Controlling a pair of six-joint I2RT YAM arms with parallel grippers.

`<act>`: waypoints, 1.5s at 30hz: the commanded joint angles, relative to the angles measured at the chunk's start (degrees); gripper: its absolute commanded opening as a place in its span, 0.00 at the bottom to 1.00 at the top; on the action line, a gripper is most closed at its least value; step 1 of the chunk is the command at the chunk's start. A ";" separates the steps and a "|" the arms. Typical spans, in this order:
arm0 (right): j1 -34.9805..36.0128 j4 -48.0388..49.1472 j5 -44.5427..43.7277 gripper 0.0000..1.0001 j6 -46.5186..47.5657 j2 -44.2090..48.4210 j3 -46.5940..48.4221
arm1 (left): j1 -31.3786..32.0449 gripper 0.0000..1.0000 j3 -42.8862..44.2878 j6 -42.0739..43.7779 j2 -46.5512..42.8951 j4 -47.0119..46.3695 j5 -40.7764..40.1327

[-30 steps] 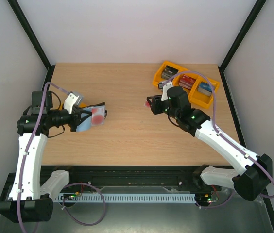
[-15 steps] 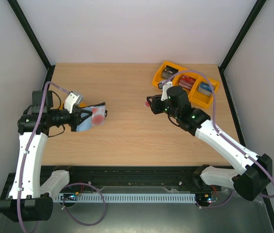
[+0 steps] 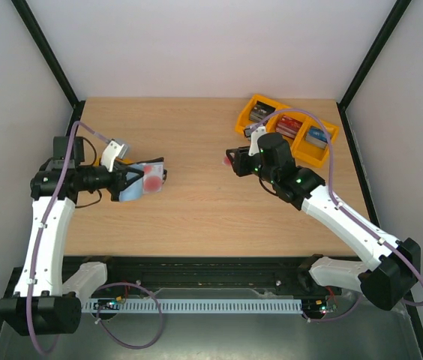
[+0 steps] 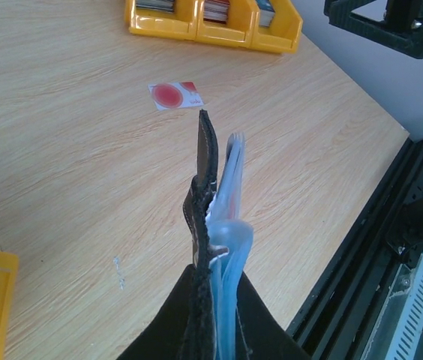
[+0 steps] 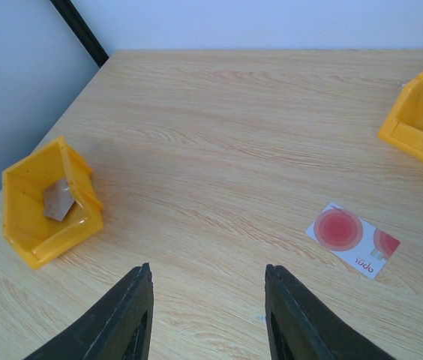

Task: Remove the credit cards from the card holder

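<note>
My left gripper [image 3: 124, 182] is shut on the card holder [image 3: 138, 182], held off the table at the left. In the left wrist view the card holder [image 4: 210, 187] is edge-on, black cover on the left and blue clear pockets on the right, pinched between my fingers [image 4: 215, 289]. A pale credit card with a red blotch [image 3: 151, 180] shows in the held holder. Another credit card [image 5: 352, 238] lies flat on the table, also in the left wrist view [image 4: 175, 94]. My right gripper [image 5: 208, 276] hovers open and empty beside it [image 3: 235, 162].
A yellow tray [image 3: 286, 129] with stacks of dark, red and blue cards sits at the back right. A small yellow bin [image 5: 50, 201] holding a brown scrap stands at the left, behind my left gripper [image 3: 124, 157]. The table's front edge and black rail [image 4: 391, 247] lie well away from the holder.
The left arm's elbow has shifted slightly, while the holder stays almost where it was. The right arm and the card on the table have not moved.
</note>
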State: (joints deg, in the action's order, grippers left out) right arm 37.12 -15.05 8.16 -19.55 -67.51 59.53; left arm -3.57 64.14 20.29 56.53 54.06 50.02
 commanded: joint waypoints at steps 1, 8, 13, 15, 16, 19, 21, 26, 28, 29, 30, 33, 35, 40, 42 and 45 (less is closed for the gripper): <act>-0.21 0.73 2.03 0.41 0.13 1.38 0.32 | 0.02 0.02 2.42 -0.21 2.82 -1.62 1.93; -0.21 6.63 11.82 0.45 1.88 -0.39 1.73 | 3.26 0.02 11.39 -0.63 10.20 -1.71 1.95; -0.21 19.63 29.00 0.59 3.05 -2.71 1.97 | 8.83 0.02 22.02 0.68 13.94 1.64 0.22; -0.21 27.61 35.44 0.63 1.48 -4.14 1.56 | 9.53 0.02 24.62 2.26 14.42 3.52 2.93; -0.21 30.90 36.86 0.64 0.24 -5.11 1.92 | 9.55 0.02 25.75 2.97 14.60 4.42 4.37; -0.21 33.35 40.88 0.65 0.63 -7.88 5.23 | 9.55 0.02 27.71 4.21 15.10 6.01 6.21; -0.21 35.16 41.42 0.65 0.69 -9.77 6.53 | 9.68 0.02 27.86 4.86 15.09 6.60 7.14; -0.05 38.40 46.45 0.65 -0.62 -12.94 8.37 | 10.42 0.02 29.62 5.24 16.16 7.57 8.47; 0.03 39.75 47.58 0.65 -0.41 -12.84 8.27 | 10.98 0.02 30.03 5.37 16.64 7.67 8.83; 0.05 39.27 47.74 0.65 0.47 -12.71 8.50 | 11.04 0.02 30.26 5.37 16.85 7.72 8.86; 0.05 38.32 46.86 0.63 1.40 -12.55 8.58 | 11.04 0.02 30.55 5.37 16.93 7.87 8.86; 0.05 34.36 43.51 0.54 4.79 -12.13 8.67 | 11.04 0.02 30.69 5.94 16.80 8.34 9.29; 0.05 32.05 43.45 0.53 6.69 -11.97 9.05 | 11.04 0.02 30.76 6.18 16.60 8.51 9.03; -0.01 24.91 41.78 0.50 12.70 -10.07 9.54 | 11.04 0.02 31.07 6.41 16.24 8.72 9.04; 0.04 24.28 41.53 0.52 14.12 -9.27 8.31 | 11.04 0.02 31.05 6.42 16.32 8.78 9.10; 0.04 23.32 41.38 0.52 14.03 -10.01 8.70 | 11.04 0.02 31.17 6.43 16.61 8.70 9.54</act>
State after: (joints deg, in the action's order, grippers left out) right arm 37.15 11.14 50.37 -8.78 -78.83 67.05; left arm 7.22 93.14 25.61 73.38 62.24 57.04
